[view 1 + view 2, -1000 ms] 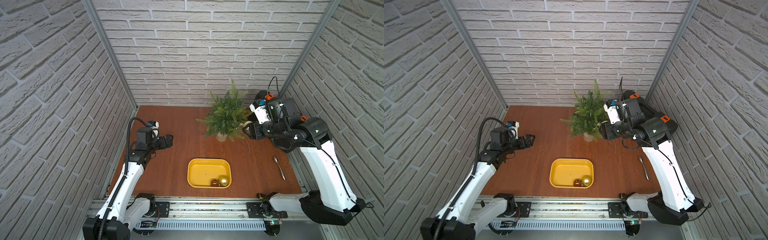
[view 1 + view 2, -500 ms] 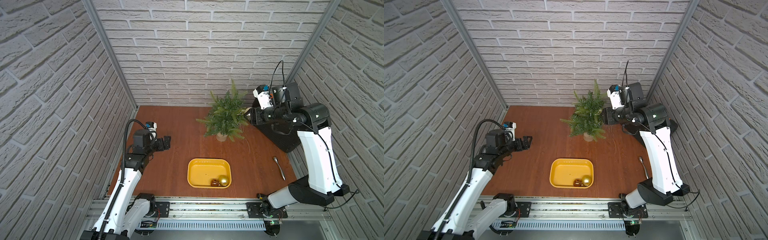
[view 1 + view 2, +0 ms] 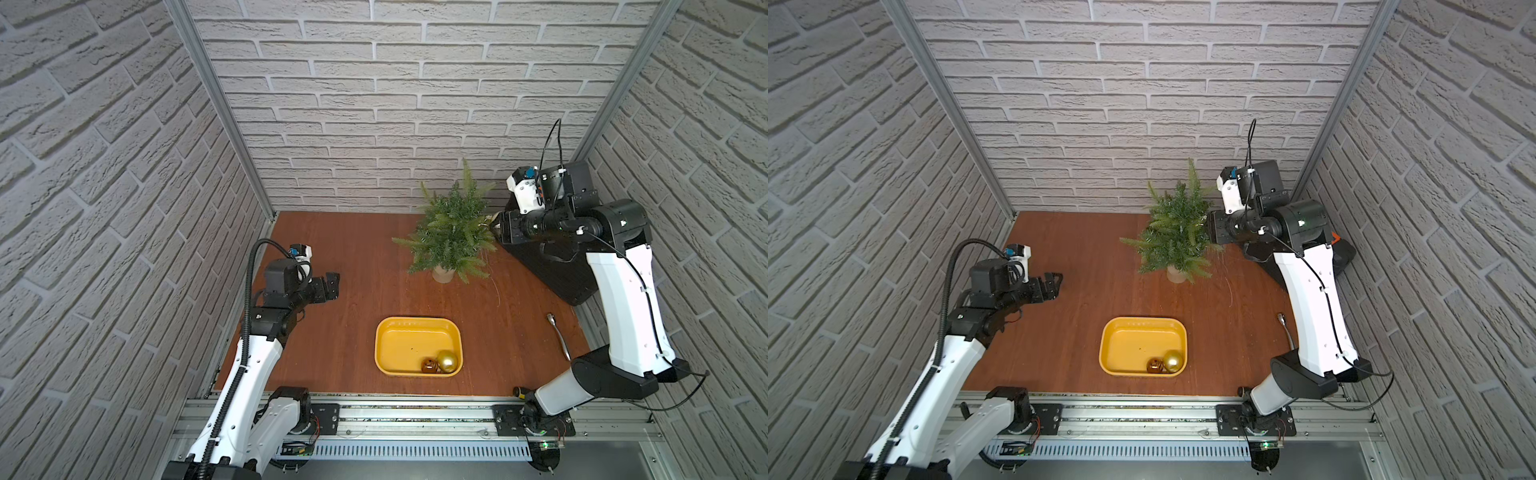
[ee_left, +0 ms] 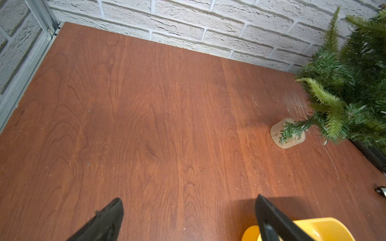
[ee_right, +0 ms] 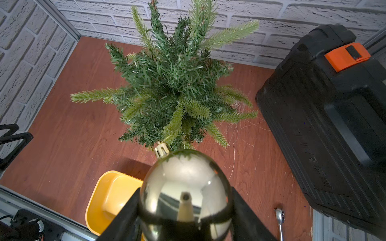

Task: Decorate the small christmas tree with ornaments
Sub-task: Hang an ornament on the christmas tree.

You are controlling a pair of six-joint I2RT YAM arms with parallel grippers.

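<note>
Two ornaments (image 3: 447, 360) in yellow tray (image 3: 399, 338); right tool (image 5: 184, 195) grips shiny ball (image 5: 183, 175).

In the right wrist view the shiny pale-gold ball (image 5: 184, 187) runs off the bottom edge. In both top views it is all but hidden by the small christmas tree (image 3: 451, 232) and the right gripper (image 3: 493, 224). In the left wrist view a frond covers much of the pot (image 4: 275, 131).

Left gripper (image 4: 188, 199) spread wide — right gripper (image 5: 184, 191), arm raised, clamps a ball (image 5: 183, 175).
</note>
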